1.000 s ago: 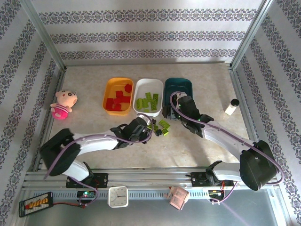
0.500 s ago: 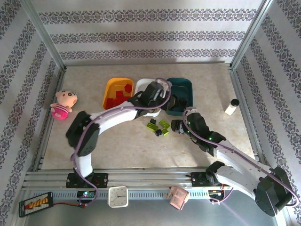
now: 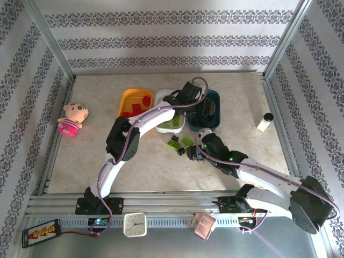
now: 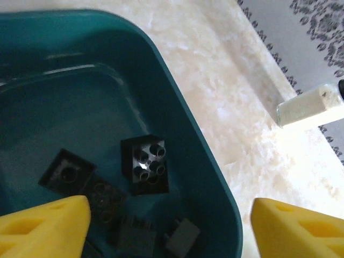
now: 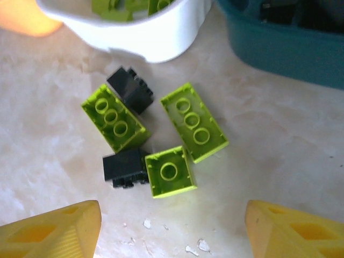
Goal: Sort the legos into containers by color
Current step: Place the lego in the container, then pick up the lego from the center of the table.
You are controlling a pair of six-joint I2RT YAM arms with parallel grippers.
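My left gripper (image 4: 166,217) hangs open over the dark teal tray (image 4: 177,123), nothing between its yellow fingers. Several black legos lie in that tray, one of them (image 4: 146,164) studs up just ahead of the jaws. From above, the left gripper (image 3: 207,110) sits over the teal tray (image 3: 216,97). My right gripper (image 5: 172,228) is open just above the table, in front of a loose cluster: three lime legos (image 5: 169,171) and two black ones (image 5: 123,167). The orange-yellow tray (image 3: 124,99) holds red legos (image 3: 141,107). The white tray (image 3: 172,129) holds lime ones, partly hidden by the left arm.
A pink doll (image 3: 72,118) lies at the far left. A small white bottle (image 3: 265,122) stands right of the teal tray. The left arm stretches across the white tray. Metal frame rails edge the table.
The left arm swung from the loose cluster to above the teal tray and its jaws went from shut to open. The right gripper pulled back from the teal tray to the loose cluster.
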